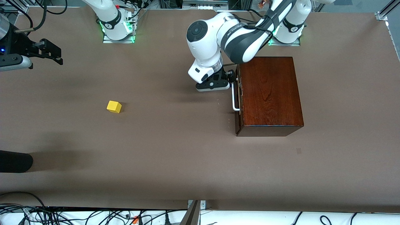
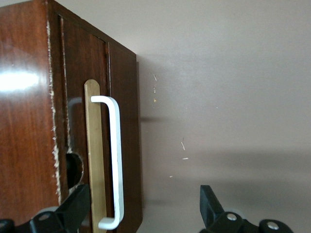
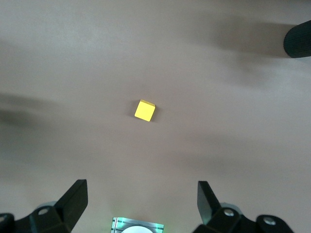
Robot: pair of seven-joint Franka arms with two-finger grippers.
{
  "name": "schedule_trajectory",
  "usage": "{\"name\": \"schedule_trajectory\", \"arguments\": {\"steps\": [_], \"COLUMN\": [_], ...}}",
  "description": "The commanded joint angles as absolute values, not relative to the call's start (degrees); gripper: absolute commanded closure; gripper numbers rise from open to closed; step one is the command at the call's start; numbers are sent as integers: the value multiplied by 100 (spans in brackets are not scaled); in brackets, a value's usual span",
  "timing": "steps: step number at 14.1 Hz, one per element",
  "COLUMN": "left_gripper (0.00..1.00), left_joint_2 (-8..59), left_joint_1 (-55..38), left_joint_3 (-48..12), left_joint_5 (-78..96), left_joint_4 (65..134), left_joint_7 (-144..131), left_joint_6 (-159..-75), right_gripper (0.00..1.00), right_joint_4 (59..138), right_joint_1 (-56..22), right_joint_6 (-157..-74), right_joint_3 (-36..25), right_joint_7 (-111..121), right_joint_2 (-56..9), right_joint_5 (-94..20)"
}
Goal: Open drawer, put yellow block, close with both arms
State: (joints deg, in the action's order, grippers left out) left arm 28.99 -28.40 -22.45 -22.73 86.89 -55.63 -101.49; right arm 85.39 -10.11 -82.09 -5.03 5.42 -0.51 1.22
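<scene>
The drawer (image 1: 239,120) is shut in the dark mahogany box (image 1: 270,93), its front facing the right arm's end of the table. Its white bar handle (image 1: 234,97) shows in the left wrist view too (image 2: 115,160). My left gripper (image 1: 232,78) is open at the handle's end farther from the front camera; in the left wrist view (image 2: 143,208) the bar lies between the fingers, untouched. The yellow block (image 1: 114,106) lies on the table toward the right arm's end. My right gripper (image 1: 56,52) is open and empty, high over the table; the block (image 3: 145,110) lies well ahead of it (image 3: 141,201).
A black rounded object (image 1: 15,161) reaches in over the table's edge at the right arm's end, nearer to the front camera than the block, and shows in the right wrist view (image 3: 297,39). Cables run along the table's front edge (image 1: 93,215).
</scene>
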Motion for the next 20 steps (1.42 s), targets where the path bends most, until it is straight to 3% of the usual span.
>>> {"name": "schedule_trajectory", "arguments": {"steps": [1,8,20], "left_gripper": [0,0,0], "left_joint_2": [2874,2865,3085], "left_joint_1": [-2795,-2620,-2540], "left_joint_3": [-2241,-2215,-2188], "left_joint_5": [-2574,-2847,-2962], "left_joint_4": [8938,9509,9571], "left_joint_7": [-5450,-5194,-5212], "left_joint_6": [-10344,-10810,-11056], "right_gripper": [0,0,0], "right_joint_4": [8376,8376,8385], "right_joint_1": [-993,-993,-993], "right_joint_6": [-8077,-8068,-8068], "right_joint_3": [-519,-519,-519], "right_joint_7": [606,606,615], "right_joint_2": [-114,-114,-123], "right_joint_5": [35,35,35]}}
